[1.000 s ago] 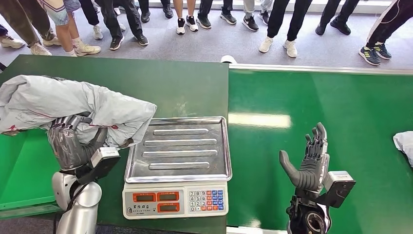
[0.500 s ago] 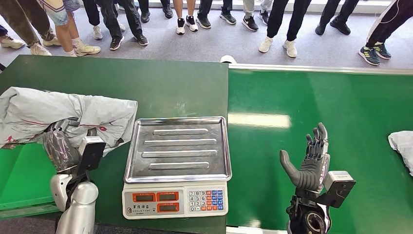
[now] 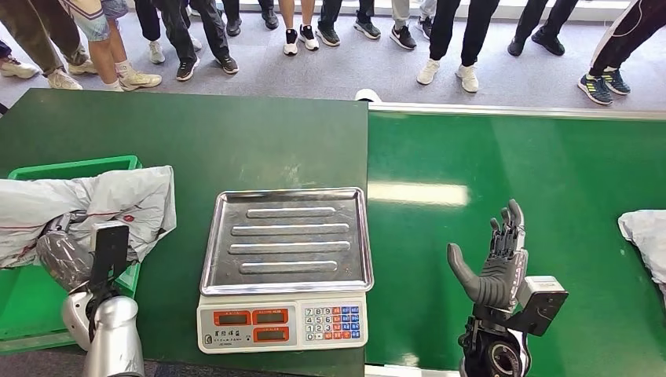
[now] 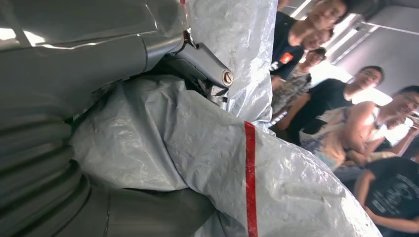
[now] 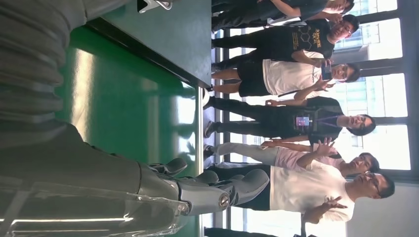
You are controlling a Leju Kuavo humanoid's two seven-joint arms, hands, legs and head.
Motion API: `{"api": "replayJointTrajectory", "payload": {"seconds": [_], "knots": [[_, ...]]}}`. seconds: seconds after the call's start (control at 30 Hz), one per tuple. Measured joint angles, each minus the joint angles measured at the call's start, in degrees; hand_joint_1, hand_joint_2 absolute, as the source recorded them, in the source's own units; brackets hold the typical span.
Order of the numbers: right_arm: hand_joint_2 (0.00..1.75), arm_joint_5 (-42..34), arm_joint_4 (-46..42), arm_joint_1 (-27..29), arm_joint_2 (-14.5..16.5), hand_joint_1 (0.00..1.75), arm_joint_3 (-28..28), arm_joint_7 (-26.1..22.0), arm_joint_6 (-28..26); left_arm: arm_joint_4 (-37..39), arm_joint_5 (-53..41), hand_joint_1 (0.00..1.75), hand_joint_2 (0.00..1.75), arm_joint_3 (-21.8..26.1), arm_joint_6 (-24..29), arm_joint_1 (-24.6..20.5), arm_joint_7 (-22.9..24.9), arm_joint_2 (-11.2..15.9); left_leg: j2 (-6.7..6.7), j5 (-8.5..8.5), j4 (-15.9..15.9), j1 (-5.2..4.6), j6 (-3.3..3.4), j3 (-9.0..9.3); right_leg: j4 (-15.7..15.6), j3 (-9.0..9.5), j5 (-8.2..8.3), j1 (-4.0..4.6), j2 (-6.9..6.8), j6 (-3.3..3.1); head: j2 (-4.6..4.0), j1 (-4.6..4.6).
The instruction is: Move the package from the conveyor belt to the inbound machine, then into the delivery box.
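The left hand (image 3: 67, 255) gripped the package (image 3: 94, 204) over the green box's (image 3: 75, 166) rim, left of the scale (image 3: 287, 267). The right hand (image 3: 495, 263) hovered spread above bare belt (image 3: 510, 157).

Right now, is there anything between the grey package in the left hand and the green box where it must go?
Nothing visible blocks it. The left hand holds the grey package directly over the green box, whose rim shows behind it. The scale stands off to one side.
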Motion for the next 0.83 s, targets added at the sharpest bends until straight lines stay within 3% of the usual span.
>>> {"api": "replayJointTrajectory", "payload": {"seconds": [0.23,0.27,0.3,0.33,0.37,0.43,0.47,0.83], "knots": [[1.75,0.17,0.02,0.05,0.26,0.0,0.27,0.31,-0.05,0.68,11.43,1.68,1.75,1.36,0.01,-0.44,-0.11,0.15,-0.01,0.0,0.0,0.0,0.0,-0.01,0.0,0.0,0.0,0.0,0.0,0.0,0.0,-0.01],[1.75,0.21,0.02,0.08,0.34,0.0,0.29,0.35,-0.05,0.68,12.34,1.56,1.75,1.35,0.02,-0.42,0.09,0.22,-0.01,0.0,0.0,0.0,0.0,-0.01,0.0,0.0,0.0,0.0,0.0,0.0,0.0,-0.01],[1.75,0.23,0.02,0.11,0.42,0.0,0.31,0.38,-0.05,0.68,12.98,1.42,1.75,1.35,0.03,-0.4,0.18,0.28,-0.01,0.0,0.0,0.0,0.0,-0.01,0.0,0.0,0.0,0.0,0.0,0.0,0.0,-0.02],[1.75,0.24,0.02,0.16,0.48,0.0,0.33,0.42,-0.05,0.68,13.4,1.13,1.75,1.35,0.05,-0.38,0.17,0.33,-0.01,0.0,0.0,0.0,0.0,-0.01,0.0,0.0,0.0,0.0,0.0,0.0,0.0,-0.01],[1.75,0.25,0.03,0.19,0.52,0.0,0.36,0.44,-0.05,0.68,13.8,0.71,1.75,1.35,0.06,-0.37,0.13,0.37,-0.02,0.0,0.0,0.0,0.0,-0.01,0.0,0.0,0.0,0.0,0.0,0.0,0.0,-0.01],[1.75,0.28,0.04,0.26,0.61,0.0,0.4,0.46,-0.04,0.68,15.24,0.12,1.75,1.33,0.07,-0.33,-0.09,0.42,-0.02,0.0,0.0,0.0,0.0,-0.01,0.0,0.01,0.0,0.0,0.0,0.0,0.0,-0.01],[1.75,0.32,0.05,0.27,0.66,0.0,0.44,0.48,-0.04,0.68,16.44,0.0,1.75,1.27,0.07,-0.33,-0.25,0.47,-0.01,0.0,0.0,0.0,0.0,-0.01,0.0,0.01,0.0,0.0,0.0,0.0,0.0,-0.01],[1.75,0.82,0.28,0.09,1.04,0.0,0.89,1.14,0.31,0.65,16.17,0.0,1.75,0.32,0.07,-0.28,-0.75,1.06,-0.02,0.0,0.0,0.0,0.0,-0.01,0.0,0.01,0.0,0.0,0.0,0.0,0.0,0.0]]}}
